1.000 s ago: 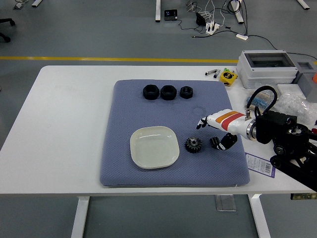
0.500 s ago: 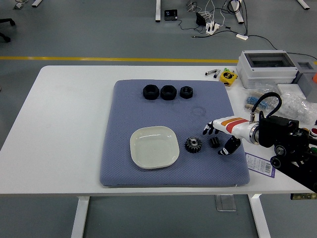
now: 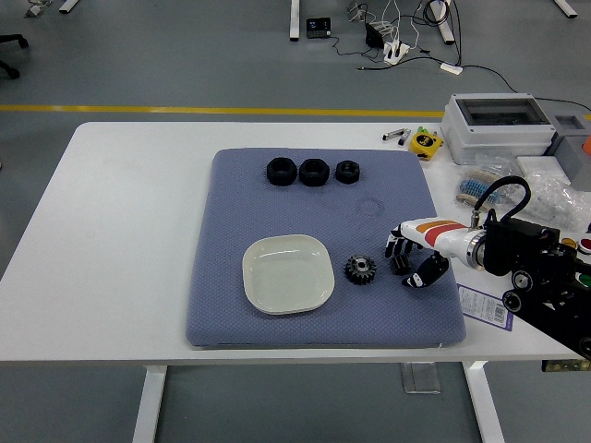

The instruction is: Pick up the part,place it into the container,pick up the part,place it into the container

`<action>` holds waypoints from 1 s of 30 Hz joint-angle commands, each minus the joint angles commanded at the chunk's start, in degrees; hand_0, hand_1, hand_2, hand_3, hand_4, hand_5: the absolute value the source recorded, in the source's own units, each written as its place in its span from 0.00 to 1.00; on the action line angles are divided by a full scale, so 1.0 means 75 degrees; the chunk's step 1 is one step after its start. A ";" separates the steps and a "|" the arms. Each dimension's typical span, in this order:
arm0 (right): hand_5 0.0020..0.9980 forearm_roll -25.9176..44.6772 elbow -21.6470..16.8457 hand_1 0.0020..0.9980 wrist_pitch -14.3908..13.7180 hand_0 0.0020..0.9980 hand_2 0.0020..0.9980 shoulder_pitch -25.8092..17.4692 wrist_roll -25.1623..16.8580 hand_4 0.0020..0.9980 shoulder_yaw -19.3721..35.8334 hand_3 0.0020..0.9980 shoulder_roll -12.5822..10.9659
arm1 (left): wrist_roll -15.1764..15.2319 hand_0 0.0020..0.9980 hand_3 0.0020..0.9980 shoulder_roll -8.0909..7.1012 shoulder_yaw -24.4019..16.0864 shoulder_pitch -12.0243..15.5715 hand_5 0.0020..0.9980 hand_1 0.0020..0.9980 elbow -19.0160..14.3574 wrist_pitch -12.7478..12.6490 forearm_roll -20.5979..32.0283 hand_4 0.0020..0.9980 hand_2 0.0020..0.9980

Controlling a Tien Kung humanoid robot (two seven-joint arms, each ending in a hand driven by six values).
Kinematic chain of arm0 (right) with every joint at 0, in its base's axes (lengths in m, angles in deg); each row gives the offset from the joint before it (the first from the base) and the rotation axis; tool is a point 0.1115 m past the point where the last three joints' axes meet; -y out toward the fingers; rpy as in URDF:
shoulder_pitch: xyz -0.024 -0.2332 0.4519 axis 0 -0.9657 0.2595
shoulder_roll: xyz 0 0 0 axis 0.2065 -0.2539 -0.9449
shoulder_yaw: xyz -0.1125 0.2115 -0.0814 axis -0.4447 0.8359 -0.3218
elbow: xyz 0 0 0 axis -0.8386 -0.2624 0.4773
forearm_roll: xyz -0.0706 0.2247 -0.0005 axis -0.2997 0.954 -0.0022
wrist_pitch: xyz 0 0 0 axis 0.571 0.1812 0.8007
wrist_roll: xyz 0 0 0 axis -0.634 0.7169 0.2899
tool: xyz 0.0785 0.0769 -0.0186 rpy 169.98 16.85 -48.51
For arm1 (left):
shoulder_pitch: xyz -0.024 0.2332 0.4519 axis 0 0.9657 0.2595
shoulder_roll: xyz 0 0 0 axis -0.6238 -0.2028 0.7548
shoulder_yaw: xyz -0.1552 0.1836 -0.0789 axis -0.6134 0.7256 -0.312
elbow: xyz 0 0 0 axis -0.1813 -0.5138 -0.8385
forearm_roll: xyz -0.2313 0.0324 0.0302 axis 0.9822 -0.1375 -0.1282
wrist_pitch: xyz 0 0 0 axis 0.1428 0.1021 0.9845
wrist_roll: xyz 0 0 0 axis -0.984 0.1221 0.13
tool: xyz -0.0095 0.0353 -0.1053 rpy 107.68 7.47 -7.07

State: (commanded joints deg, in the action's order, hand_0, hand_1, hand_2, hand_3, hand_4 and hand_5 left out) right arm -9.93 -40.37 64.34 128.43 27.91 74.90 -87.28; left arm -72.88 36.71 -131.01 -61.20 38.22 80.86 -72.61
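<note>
Reaching in from the right, the right hand (image 3: 411, 258) hung low over the blue mat (image 3: 231, 305), fingers spread around a small black part (image 3: 400, 265) without gripping it. Just left lay a black gear (image 3: 360, 269), beside the empty white dish (image 3: 287, 273).

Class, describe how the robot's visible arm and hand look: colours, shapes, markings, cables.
The right arm is bulky, black and jointed, with a black cable looping above the wrist. The right hand has a white back with orange and red stripes, and black fingers.
</note>
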 joint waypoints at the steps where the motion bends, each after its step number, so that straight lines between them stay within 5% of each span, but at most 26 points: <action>1: 0.13 0.0013 0.0010 0.57 -0.0019 0.57 0.55 0.0001 -0.0001 0.70 -0.0007 0.53 0.0005 | 0.0000 0.71 0.56 0.0001 -0.0001 0.0000 0.68 0.62 0.0000 0.0000 -0.0001 0.61 0.63; 2: 0.15 0.0037 0.0042 0.51 -0.0072 0.53 0.50 0.0004 -0.0015 0.64 -0.0023 0.48 0.0018 | 0.0000 0.71 0.56 0.0003 -0.0002 0.0001 0.68 0.62 0.0000 -0.0001 0.0001 0.61 0.63; 14: 0.13 -0.0013 0.0345 0.46 -0.0196 0.45 0.48 0.0029 -0.0036 0.61 -0.0128 0.46 0.0109 | 0.0003 0.71 0.56 0.0006 0.0003 -0.0007 0.68 0.62 0.0000 -0.0004 0.0023 0.61 0.63; 30: 0.12 0.0015 0.0127 0.44 -0.0328 0.37 0.46 -0.0002 -0.0171 0.57 -0.0026 0.45 0.0010 | -0.0002 0.71 0.56 0.0006 0.0009 0.0021 0.68 0.63 0.0000 -0.0004 -0.0013 0.61 0.63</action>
State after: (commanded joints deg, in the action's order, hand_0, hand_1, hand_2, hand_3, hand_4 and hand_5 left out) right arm -9.82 -39.42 61.88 128.42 26.63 74.71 -87.21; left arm -72.90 36.76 -130.95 -61.04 38.22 80.83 -72.70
